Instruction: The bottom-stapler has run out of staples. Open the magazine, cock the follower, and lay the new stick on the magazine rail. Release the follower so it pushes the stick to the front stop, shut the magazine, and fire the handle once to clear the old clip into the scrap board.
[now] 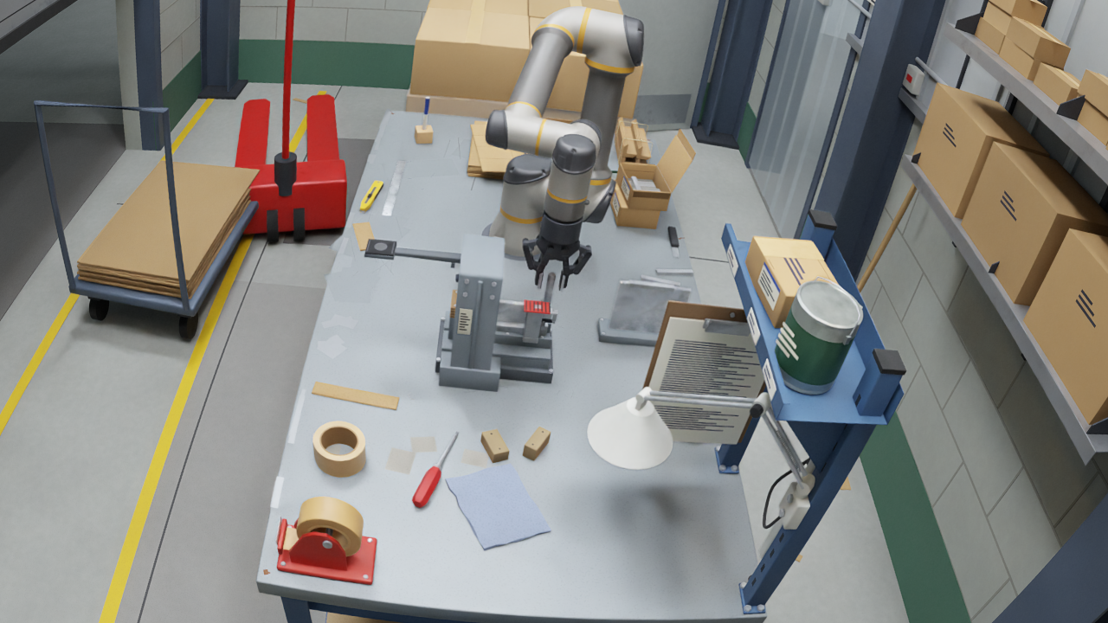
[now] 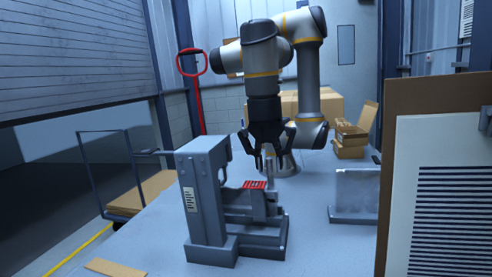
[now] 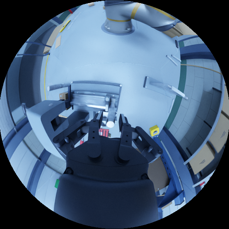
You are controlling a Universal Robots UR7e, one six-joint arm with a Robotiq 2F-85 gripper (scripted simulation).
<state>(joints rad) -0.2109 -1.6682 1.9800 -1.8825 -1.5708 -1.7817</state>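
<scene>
The magazine rail is partly hidden behind the grey stapler column (image 1: 479, 310) (image 2: 207, 196) at the table's middle. A red ribbed tab (image 1: 537, 307) (image 2: 253, 184) sits on the magazine's right end. Beside it an upright grey pin (image 1: 548, 288) (image 2: 269, 169) (image 3: 111, 119) sticks up. My gripper (image 1: 556, 280) (image 2: 269, 163) (image 3: 110, 121) hangs straight down over this pin, open and holding nothing, its fingertips at the level of the pin's top. The stapler's long handle (image 1: 411, 252) (image 2: 152, 153) reaches out to the left. Staple sticks (image 1: 672, 273) lie on the table to the right, near a grey tray (image 1: 643, 310) (image 2: 355, 194).
The stapler column stands just left of my fingers. A clipboard (image 1: 709, 372) and a white lamp (image 1: 629, 434) stand at the right front. Open cartons (image 1: 647, 186) sit beside my base. Tape rolls (image 1: 339, 448), a red screwdriver (image 1: 430, 482) and a cloth (image 1: 496, 504) lie near the front edge.
</scene>
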